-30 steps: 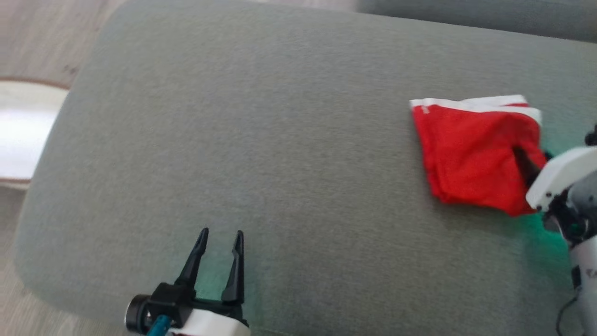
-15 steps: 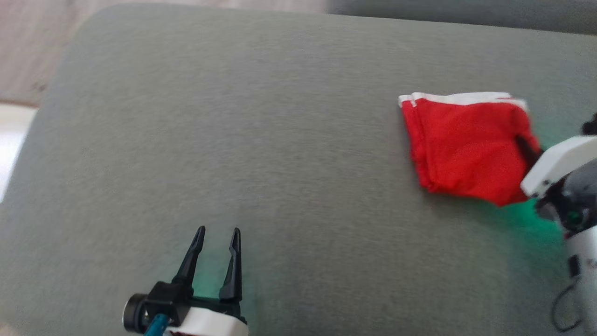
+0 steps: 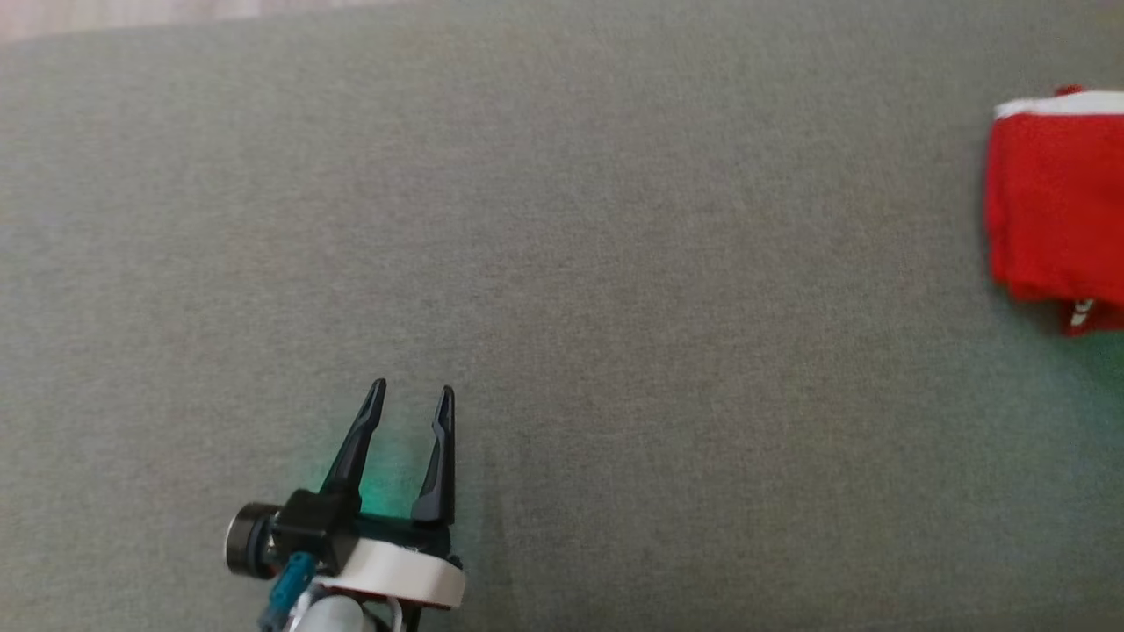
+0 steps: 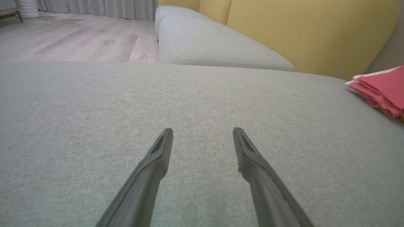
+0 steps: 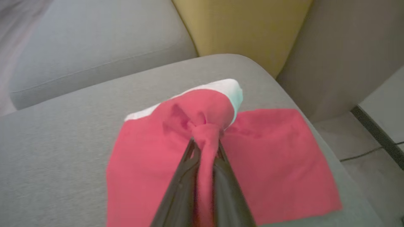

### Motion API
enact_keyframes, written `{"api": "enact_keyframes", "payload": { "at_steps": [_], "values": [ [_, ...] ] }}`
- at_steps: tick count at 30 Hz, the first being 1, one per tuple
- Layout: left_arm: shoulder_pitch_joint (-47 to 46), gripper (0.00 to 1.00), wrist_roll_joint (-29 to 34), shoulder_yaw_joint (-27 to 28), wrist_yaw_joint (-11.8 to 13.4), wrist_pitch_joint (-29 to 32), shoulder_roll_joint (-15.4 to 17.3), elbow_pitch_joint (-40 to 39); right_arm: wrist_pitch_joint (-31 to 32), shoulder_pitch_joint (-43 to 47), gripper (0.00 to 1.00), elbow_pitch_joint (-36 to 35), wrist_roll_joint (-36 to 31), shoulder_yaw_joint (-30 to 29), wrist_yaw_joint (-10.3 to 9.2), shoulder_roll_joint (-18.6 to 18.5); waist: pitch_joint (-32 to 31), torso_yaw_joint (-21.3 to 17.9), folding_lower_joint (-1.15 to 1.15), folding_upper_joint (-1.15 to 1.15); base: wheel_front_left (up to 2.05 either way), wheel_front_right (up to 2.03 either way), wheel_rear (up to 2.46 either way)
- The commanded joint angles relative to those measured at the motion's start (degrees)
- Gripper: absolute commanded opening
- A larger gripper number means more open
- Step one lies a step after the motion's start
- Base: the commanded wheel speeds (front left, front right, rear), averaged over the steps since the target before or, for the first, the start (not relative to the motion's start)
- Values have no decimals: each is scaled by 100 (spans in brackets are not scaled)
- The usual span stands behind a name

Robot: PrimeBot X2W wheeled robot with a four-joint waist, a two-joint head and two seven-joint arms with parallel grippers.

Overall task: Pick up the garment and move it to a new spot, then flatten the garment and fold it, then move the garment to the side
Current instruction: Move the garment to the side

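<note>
Red garment (image 3: 1054,202) is lying partly folded near the right end of the grey sofa cushion (image 3: 615,263); right claw (image 5: 205,145) is clamping shut on a bunched ridge of it, while left claw (image 3: 412,386) is hovering wide open, empty, well apart. Folding seems still under way; moving it aside is remaining.

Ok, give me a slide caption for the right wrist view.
Right gripper pinches a fold of the red garment on the grey cushion.

The red garment (image 5: 268,164), white along one edge, is lying on the grey cushion (image 5: 56,142), its middle part bunching upward.
</note>
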Motion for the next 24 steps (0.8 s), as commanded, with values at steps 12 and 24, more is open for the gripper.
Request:
{"api": "enact_keyframes", "payload": {
  "at_steps": [12, 24],
  "values": [
    [-144, 100, 132, 274, -17, -55, -1, -51, -1346, -159, 100, 892, -2211, -746, 39, -226, 92, 26, -1, 0, 0, 0, 0],
    [328, 100, -97, 771, 90, -55, 6, -180, -2849, 553, 100, -574, -2492, -290, 39, 725, -734, -31, -1, 0, 0, 0, 0]
  ]
}}
